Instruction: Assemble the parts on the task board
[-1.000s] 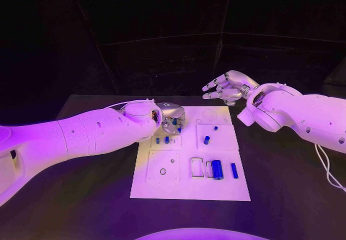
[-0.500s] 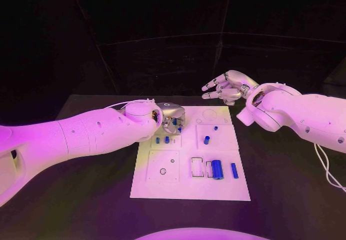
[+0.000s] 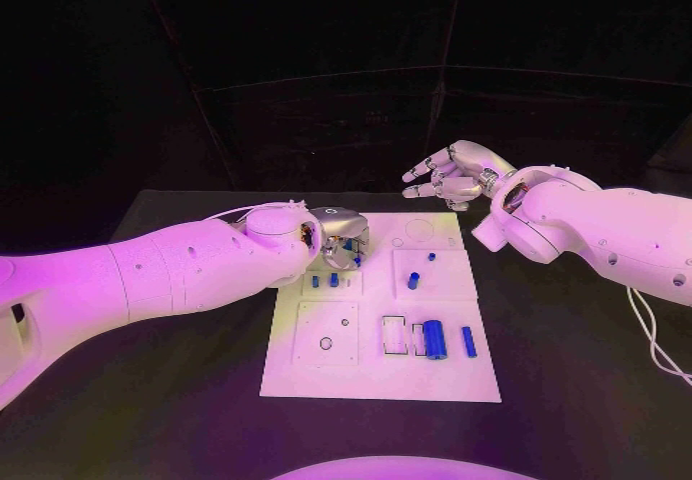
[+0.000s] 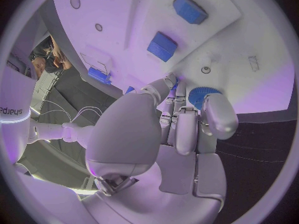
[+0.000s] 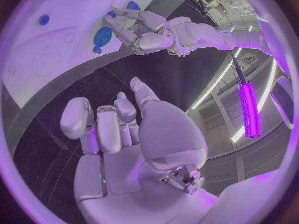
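My left robot hand (image 3: pixel 343 240) is low over the far left part of the white board (image 3: pixel 326 375), and its fingers are closed around a round blue ribbed part (image 4: pixel 201 95), something like a small gear. In the left wrist view this blue gear sits between my fingertips, very close to the board surface, so I judge I am now setting it in its place, but I cannot tell if it is already seated.

My right robot hand (image 3: pixel 459 173) hangs in the air beyond the far right corner of the board, above the counter (image 3: pixel 577 380). It holds nothing and its fingers are loosely curled and apart.

On the board, two small blue pegs (image 3: pixel 325 281) stand just near my left hand, and two more blue pieces (image 3: pixel 414 279) are in the middle right square. In the near right area a thick blue cylinder (image 3: pixel 434 339) and a thin blue bar (image 3: pixel 467 341) lie beside an empty rectangular slot (image 3: pixel 392 334).

I think the task is only partly done: the near pieces look still loose, and some holes are not filled.
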Robot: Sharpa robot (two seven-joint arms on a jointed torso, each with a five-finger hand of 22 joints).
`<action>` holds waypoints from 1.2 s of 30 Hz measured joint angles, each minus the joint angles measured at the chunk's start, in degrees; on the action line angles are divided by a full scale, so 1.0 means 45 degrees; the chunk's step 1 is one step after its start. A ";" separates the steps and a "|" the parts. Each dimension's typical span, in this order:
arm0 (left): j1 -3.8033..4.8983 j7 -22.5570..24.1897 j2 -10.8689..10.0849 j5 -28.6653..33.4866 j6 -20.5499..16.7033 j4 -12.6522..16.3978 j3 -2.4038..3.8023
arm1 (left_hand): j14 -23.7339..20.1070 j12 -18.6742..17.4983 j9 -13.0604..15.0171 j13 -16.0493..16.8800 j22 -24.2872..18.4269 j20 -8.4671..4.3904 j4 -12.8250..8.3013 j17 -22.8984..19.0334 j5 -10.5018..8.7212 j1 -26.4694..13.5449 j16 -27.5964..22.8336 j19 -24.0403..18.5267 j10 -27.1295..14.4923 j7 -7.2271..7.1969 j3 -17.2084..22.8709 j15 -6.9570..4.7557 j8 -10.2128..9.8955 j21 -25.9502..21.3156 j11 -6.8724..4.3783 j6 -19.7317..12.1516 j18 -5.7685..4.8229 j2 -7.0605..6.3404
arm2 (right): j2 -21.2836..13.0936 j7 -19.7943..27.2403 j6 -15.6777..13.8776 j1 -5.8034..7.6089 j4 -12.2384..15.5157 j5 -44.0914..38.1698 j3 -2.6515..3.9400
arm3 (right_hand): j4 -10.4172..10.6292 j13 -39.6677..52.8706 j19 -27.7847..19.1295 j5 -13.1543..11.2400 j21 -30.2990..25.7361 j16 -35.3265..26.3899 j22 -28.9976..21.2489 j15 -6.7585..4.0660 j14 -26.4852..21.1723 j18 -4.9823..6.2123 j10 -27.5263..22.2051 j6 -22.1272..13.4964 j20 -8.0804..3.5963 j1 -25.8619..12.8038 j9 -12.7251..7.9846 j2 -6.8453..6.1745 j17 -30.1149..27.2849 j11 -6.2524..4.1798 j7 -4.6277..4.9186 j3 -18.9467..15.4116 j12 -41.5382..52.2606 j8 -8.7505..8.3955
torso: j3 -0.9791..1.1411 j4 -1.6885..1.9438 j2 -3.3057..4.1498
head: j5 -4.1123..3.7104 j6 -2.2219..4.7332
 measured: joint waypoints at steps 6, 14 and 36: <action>-0.0001 0.0033 -0.0374 0.0007 -0.0193 0.0439 0.0327 | 0.0000 -0.0144 -0.0057 -0.0076 0.0019 0.0000 -0.0074 -0.0048 0.0001 -0.0186 0.0000 0.0000 0.0065 0.0007 0.0074 0.0001 -0.0073 0.0000 -0.0066 0.0009 0.0005 -0.0187 | 0.0025 0.0006 0.0001 0.0000 -0.0035 -0.0001 0.0000 | 0.0000 -0.0001 0.0000 -0.0001 0.0000 0.0000 0.0000 0.0000 0.0000 0.0000 0.0000 0.0000 0.0000 0.0000 0.0000 0.0000 0.0000 0.0000 0.0000 0.0000 0.0000 0.0000 | 0.0000 0.0017 -0.0005 | 0.0035 0.0045; 0.0017 0.0054 -0.0981 0.0080 -0.0479 0.1036 0.0849 | 0.0000 -0.0207 -0.0112 -0.0155 0.0032 0.0000 -0.0127 -0.0087 0.0002 -0.0301 0.0000 0.0000 0.0137 0.0027 0.0128 0.0001 -0.0150 0.0000 -0.0044 0.0029 0.0009 -0.0301 | 0.0071 0.0013 0.0006 0.0000 -0.0159 -0.0003 0.0000 | 0.0000 -0.0001 0.0000 -0.0002 0.0000 0.0000 0.0001 0.0000 0.0000 0.0001 0.0000 0.0000 0.0000 0.0000 0.0000 0.0000 0.0000 0.0000 0.0000 0.0000 0.0000 0.0000 | -0.0004 0.0024 -0.0012 | 0.0082 0.0089; -0.0094 -0.0182 -0.1733 0.0297 0.0032 0.0797 0.0937 | 0.0000 -0.0351 -0.0168 -0.0241 0.0064 0.0001 -0.0158 -0.0173 0.0004 -0.0485 -0.0001 -0.0001 0.0136 0.0028 0.0160 0.0002 -0.0207 0.0060 -0.0042 0.0028 0.0013 -0.0485 | 0.0118 0.0014 0.0020 -0.0005 -0.0267 -0.0004 -0.0001 | 0.0000 -0.0002 0.0000 -0.0003 0.0000 0.0000 0.0002 0.0000 0.0000 0.0000 0.0001 0.0000 0.0000 0.0000 0.0000 0.0000 0.0001 0.0000 0.0000 0.0000 0.0000 0.0000 | -0.0001 -0.0009 0.0007 | 0.0201 0.0116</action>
